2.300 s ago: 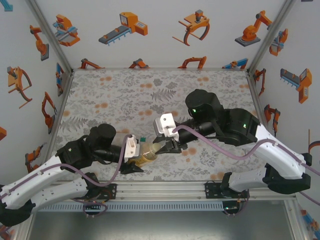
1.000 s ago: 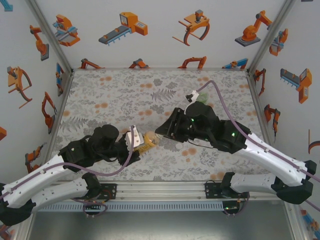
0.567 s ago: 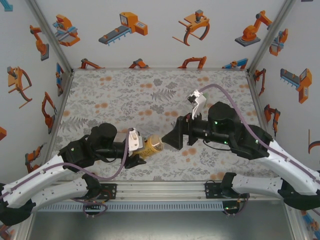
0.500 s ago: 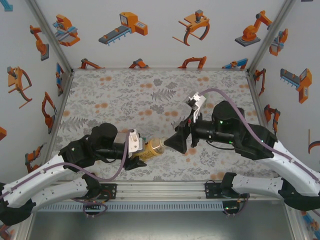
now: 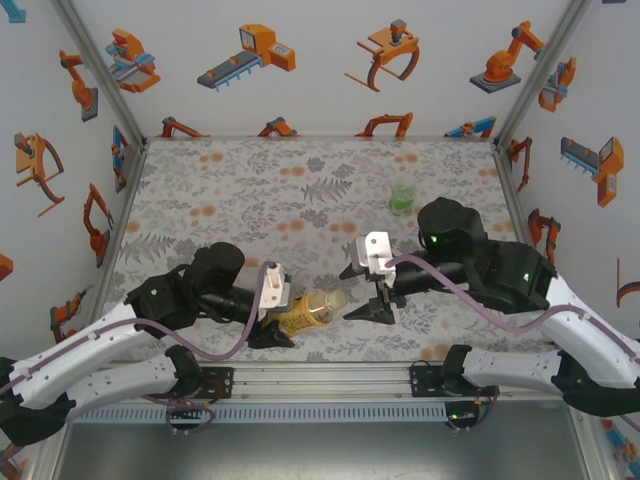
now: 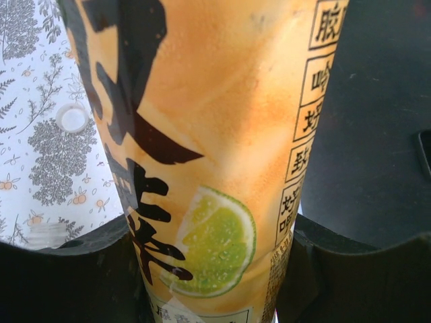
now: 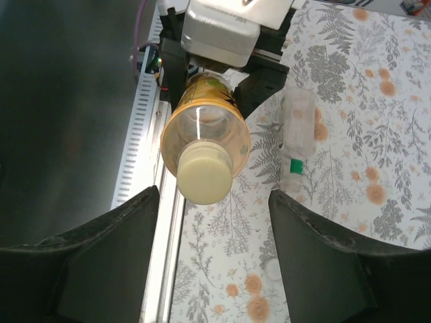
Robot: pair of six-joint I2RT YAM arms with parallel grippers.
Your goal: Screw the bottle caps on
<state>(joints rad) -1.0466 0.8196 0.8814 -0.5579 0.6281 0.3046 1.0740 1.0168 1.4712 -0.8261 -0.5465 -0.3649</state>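
a robotics lab test cell is shown, walled by panels (image 5: 320,100) printed with orange robot arms and framed in aluminium rails (image 5: 320,380).

The table is covered by a pale grey cloth (image 5: 240,195) printed with leaves and small orange blossoms. It is enclosed at the back and on both sides by white walls (image 5: 320,110), over which orange drawings of robot arms and machines (image 5: 250,55) are scattered. Slanting aluminium posts (image 5: 100,75) are set at the two far corners, a slotted aluminium rail (image 5: 330,378) is fixed along the near edge, and a plain dull grey surface (image 5: 320,450) is seen below it.
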